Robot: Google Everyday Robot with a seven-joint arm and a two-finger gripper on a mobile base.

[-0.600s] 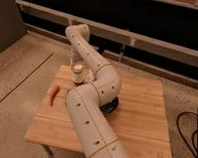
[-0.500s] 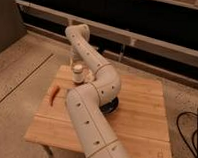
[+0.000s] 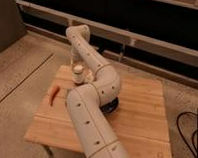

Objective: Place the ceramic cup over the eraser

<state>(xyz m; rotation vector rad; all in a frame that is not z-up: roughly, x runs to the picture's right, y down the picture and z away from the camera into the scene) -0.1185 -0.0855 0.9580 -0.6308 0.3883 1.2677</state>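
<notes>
The ceramic cup (image 3: 78, 74), whitish on top and tan-brown below, stands upright near the far left edge of the wooden table (image 3: 140, 115). My gripper (image 3: 73, 57) hangs down from the white arm directly above the cup, right at its top. A small orange-red elongated thing (image 3: 53, 93) lies on the table's left side, in front and to the left of the cup; I cannot tell if it is the eraser. No other eraser shows.
A dark round object (image 3: 110, 107) sits mid-table, partly hidden under my arm's elbow (image 3: 108, 86). Black cables (image 3: 190, 133) lie on the floor at the right. A dark wall with a rail runs behind the table.
</notes>
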